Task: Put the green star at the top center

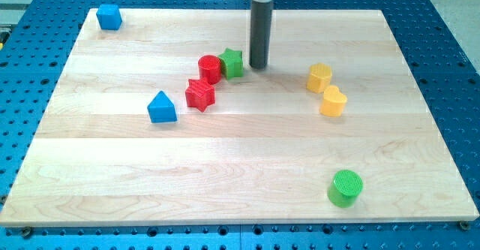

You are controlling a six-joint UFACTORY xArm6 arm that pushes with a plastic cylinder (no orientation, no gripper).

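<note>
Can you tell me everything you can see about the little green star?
The green star is a small chunky block with a star-shaped top and straight sides, bright green, maybe painted wood or plastic. It sits flat on the wooden board, a bit above the middle. The red cylinder presses against its left side as the view shows it. My tip stands just to its right, very close, perhaps touching.

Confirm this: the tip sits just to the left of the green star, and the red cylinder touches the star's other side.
Not quite. The camera view shows my tip just to the right of the green star, not the left. The red cylinder does touch the star's other side.
</note>
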